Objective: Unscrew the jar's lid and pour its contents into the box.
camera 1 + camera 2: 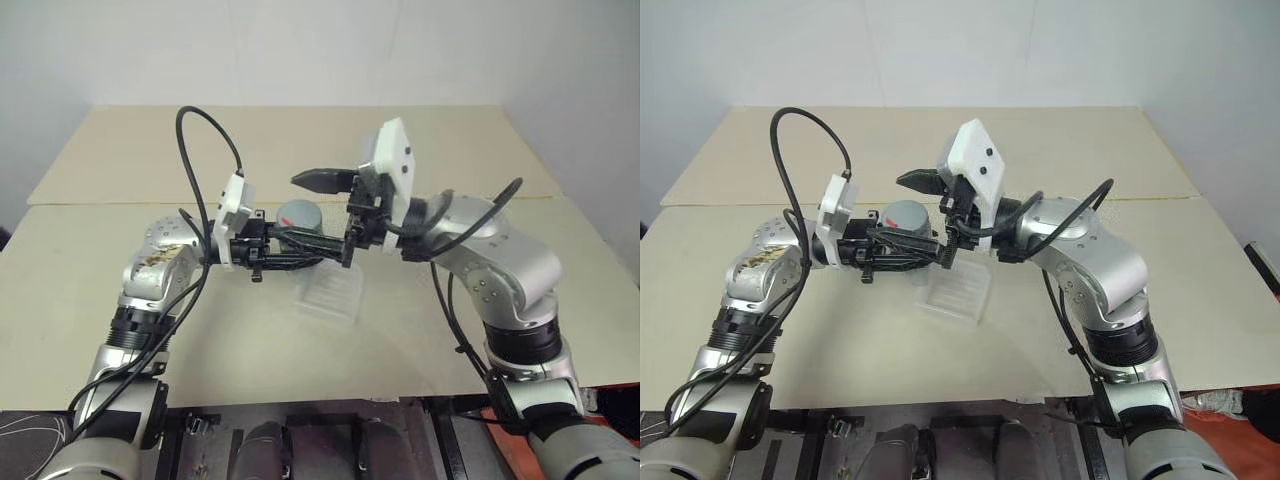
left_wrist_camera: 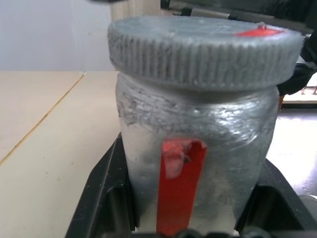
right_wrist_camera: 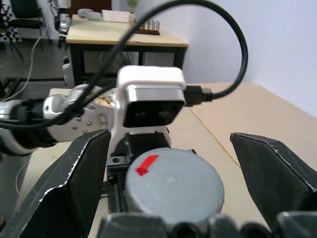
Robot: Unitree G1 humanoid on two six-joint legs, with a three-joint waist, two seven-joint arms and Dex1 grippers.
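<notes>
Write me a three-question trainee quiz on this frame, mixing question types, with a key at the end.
1. True or false: the lid is already off the jar.
2. Which pincer holds the jar? A) left pincer B) right pincer C) neither
3. Fill in: the clear box lies on the table, directly ____ the held jar.

Key:
1. False. The ribbed grey lid sits on the jar, red mark up.
2. A. The left pincer's fingers clamp the jar's sides; the right pincer stands open, one finger on each side of the lid, apart from it.
3. Below.
</notes>
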